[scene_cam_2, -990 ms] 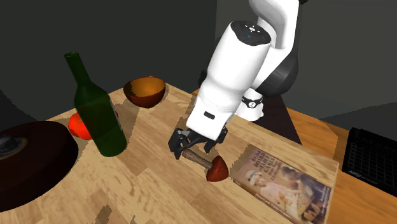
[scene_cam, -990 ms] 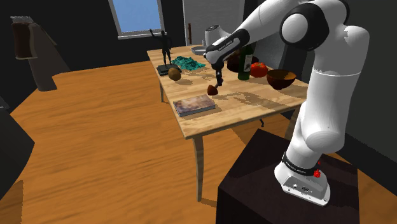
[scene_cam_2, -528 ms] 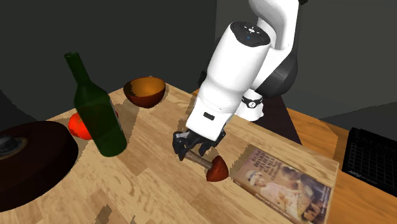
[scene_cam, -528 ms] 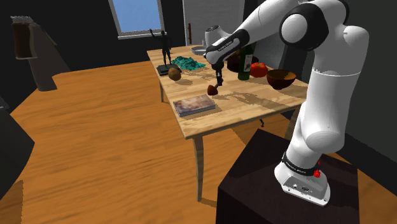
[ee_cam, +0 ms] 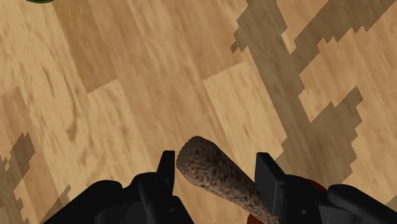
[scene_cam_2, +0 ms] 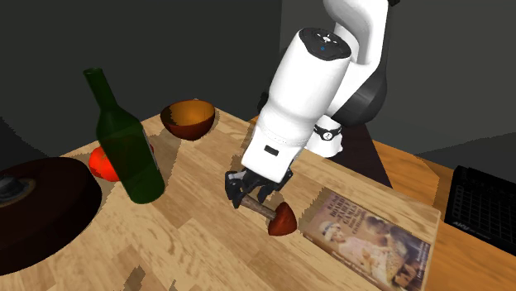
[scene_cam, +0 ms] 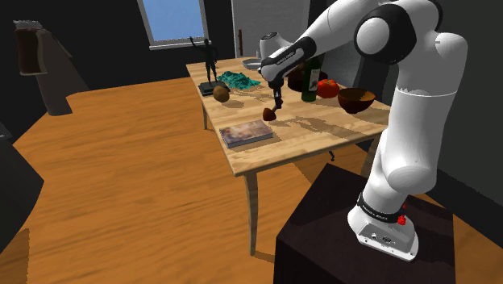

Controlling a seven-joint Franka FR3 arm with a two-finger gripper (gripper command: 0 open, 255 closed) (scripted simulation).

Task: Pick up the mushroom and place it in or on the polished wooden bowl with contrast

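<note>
The black gripper (scene_cam_2: pixel 248 198) has its fingers (ee_cam: pixel 167 167) apart on either side of the speckled stem of the mushroom (scene_cam_2: pixel 281 220), whose red-brown cap points away from the hand, low over the table (scene_cam_2: pixel 207 248) just beside the book (scene_cam_2: pixel 372 240). The wooden bowl (scene_cam_2: pixel 188 118) stands well apart, near the green bottle (scene_cam_2: pixel 124 149).

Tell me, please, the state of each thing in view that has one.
mushroom: on its side on the table, stem not yet clasped
gripper: partly open around the mushroom's stem
green bottle: upright
brown bowl: upright, empty
book: closed, lying flat
</note>
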